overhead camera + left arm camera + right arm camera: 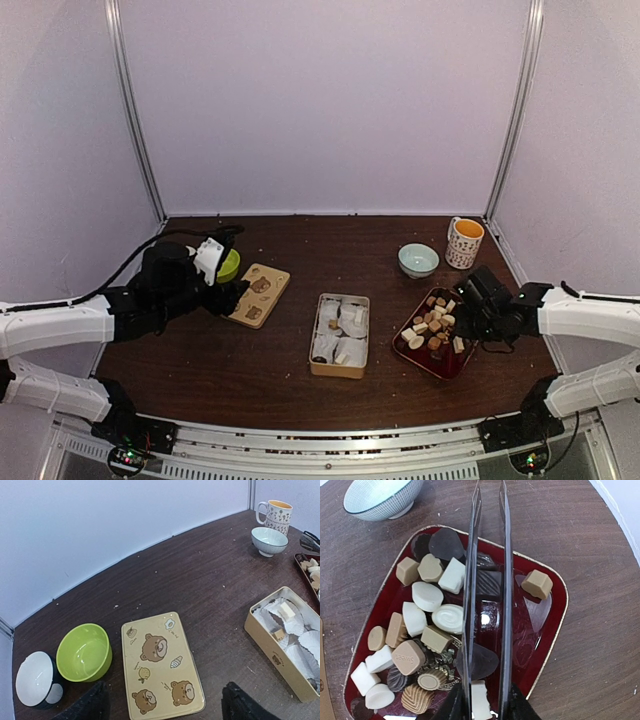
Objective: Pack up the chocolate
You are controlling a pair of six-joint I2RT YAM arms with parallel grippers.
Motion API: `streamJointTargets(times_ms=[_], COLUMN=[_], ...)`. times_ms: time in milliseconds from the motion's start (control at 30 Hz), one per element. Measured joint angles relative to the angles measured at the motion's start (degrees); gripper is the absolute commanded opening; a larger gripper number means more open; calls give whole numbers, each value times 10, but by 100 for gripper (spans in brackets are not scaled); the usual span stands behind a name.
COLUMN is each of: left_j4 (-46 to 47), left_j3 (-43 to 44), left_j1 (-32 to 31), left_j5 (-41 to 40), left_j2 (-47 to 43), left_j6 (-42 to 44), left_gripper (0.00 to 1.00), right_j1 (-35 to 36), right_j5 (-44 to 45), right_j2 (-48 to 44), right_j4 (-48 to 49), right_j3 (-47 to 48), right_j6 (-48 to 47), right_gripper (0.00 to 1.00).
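Note:
The chocolate [422, 625], a heap of white, tan and dark pieces, lies in a dark red tray [560, 610] at the table's right [437, 335]. My right gripper [489, 555] reaches down into the tray holding thin metal tongs, their arms close together. A dark ridged piece [489, 582] shows through the empty gap between them. A tan box [340, 335] with white paper liners holds a few pieces [286, 611]. My left gripper [165, 707] hovers open over a tan lid with bear pictures [160, 665], nothing between its fingers.
A green bowl [84, 652] and a black-and-white bowl [36, 680] stand left of the lid. Behind the tray are a pale blue bowl [418, 259] and a patterned mug [465, 241]. White walls close in the table on three sides.

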Motion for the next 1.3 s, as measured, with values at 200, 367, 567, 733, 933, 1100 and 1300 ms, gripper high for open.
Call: streamJointTargets(times_ms=[200, 367, 567, 733, 933, 1100, 1300], left_j4=[0, 0, 0, 0, 0, 0, 0], left_j3=[0, 1, 1, 1, 1, 1, 1], left_j1=[0, 0, 0, 0, 0, 0, 0], left_j5=[0, 1, 0, 1, 1, 0, 0], left_j2=[4, 7, 7, 7, 7, 7, 7], left_j6=[0, 0, 0, 0, 0, 0, 0], left_gripper=[79, 78, 78, 78, 78, 78, 79], right_j1=[-16, -21, -36, -40, -41, -41, -41], right_j5=[-20, -26, -30, -30, -30, -35, -47], right_j2=[0, 10, 35, 39, 15, -21, -75], right_j4=[18, 26, 26, 23, 14, 6, -13], right_j3=[-30, -32, -33, -34, -38, -37, -10], right_j6=[-8, -11, -12, -13, -21, -42, -84], right_gripper=[31, 35, 36, 47, 50, 66, 67])
